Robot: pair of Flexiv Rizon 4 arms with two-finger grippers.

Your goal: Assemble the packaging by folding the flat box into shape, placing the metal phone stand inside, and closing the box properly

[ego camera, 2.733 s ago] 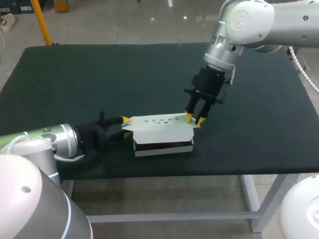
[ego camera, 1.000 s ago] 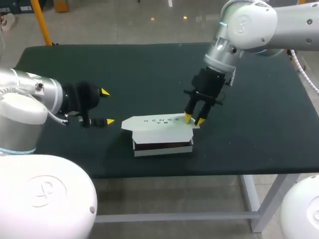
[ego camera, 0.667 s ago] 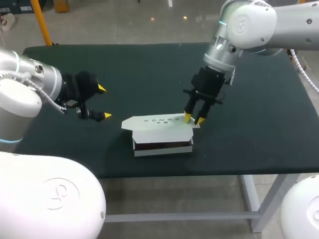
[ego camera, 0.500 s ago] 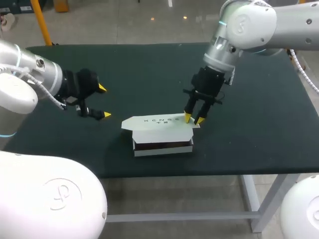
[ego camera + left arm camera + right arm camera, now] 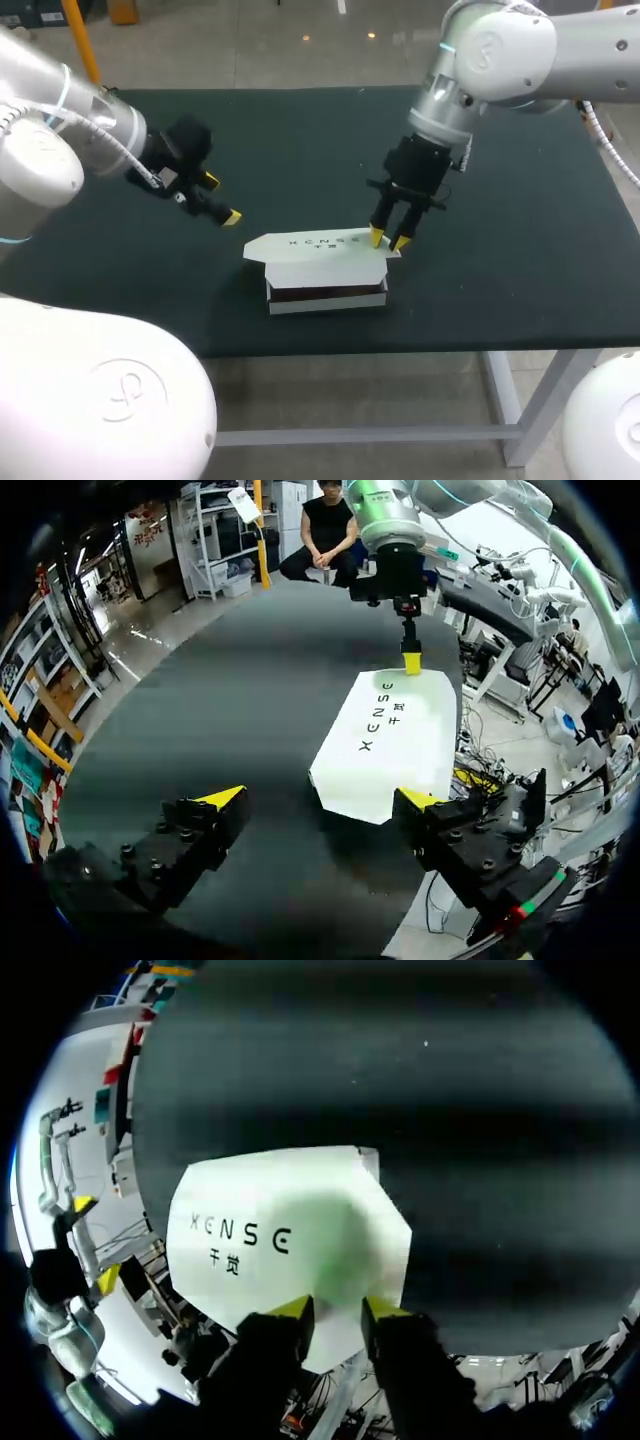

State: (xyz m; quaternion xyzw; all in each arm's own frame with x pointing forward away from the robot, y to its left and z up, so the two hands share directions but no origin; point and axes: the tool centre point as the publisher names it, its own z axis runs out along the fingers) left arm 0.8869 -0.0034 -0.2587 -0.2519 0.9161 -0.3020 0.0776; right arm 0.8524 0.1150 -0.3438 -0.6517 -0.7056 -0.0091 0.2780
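A white box (image 5: pixel 328 292) with a dark front slot stands near the table's front edge, its white printed lid (image 5: pixel 318 250) lying over it. My right gripper (image 5: pixel 389 240) points down at the lid's right end, yellow tips a little apart and resting on it. Seen from the right wrist, the lid (image 5: pixel 280 1240) shows under and between the fingers of the right gripper (image 5: pixel 337 1312), with nothing pinched. My left gripper (image 5: pixel 220 198) hangs wide open to the left of the box, apart from it. In the left wrist view the left gripper (image 5: pixel 318 800) faces the lid (image 5: pixel 395 740). The phone stand is hidden.
The dark green table (image 5: pixel 300 140) stretches behind and to both sides of the box. The table's front edge (image 5: pixel 330 345) runs close below the box. My right gripper's finger (image 5: pixel 411 661) shows at the lid's far end in the left wrist view.
My left gripper has pulled away from the lid's left end, risen, and swung back to the left, now tilted towards the box. The right gripper and the box have stayed put.
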